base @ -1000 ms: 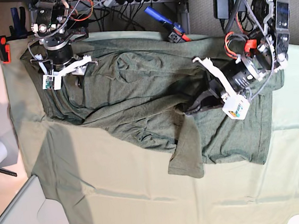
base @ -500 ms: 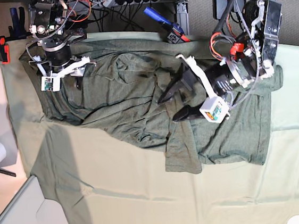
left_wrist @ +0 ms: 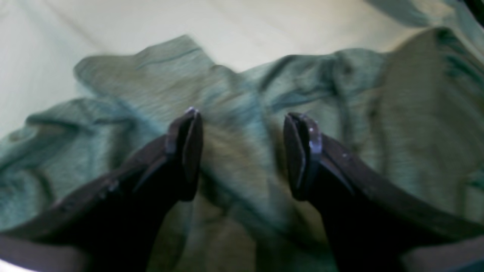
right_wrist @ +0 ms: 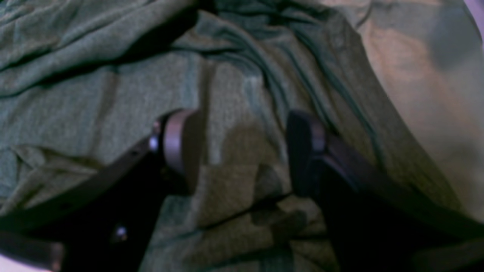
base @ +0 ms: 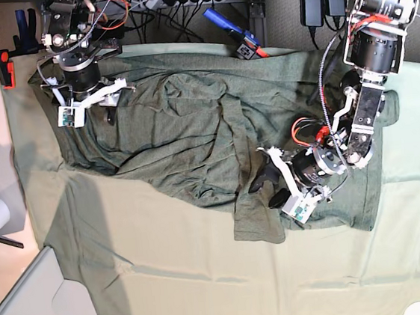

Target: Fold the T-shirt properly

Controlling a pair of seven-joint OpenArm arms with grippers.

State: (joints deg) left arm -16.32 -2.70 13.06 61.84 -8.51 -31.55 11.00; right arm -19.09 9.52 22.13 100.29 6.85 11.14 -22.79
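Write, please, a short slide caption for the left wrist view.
Left pincer open above the wrinkled olive T-shirt, pale tablecloth beyond.

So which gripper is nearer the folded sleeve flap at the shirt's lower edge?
Left. The left gripper hovers open right beside the sleeve flap of the T-shirt. The right gripper is open too, far off over the shirt's opposite end.

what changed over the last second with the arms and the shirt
The left end effector swung from high over the T-shirt down toward its near edge, beside the folded sleeve flap, jaws open and empty. The flap shifted slightly toward the far side. The right end effector stayed open at the far corner, and the tablecloth did not move.
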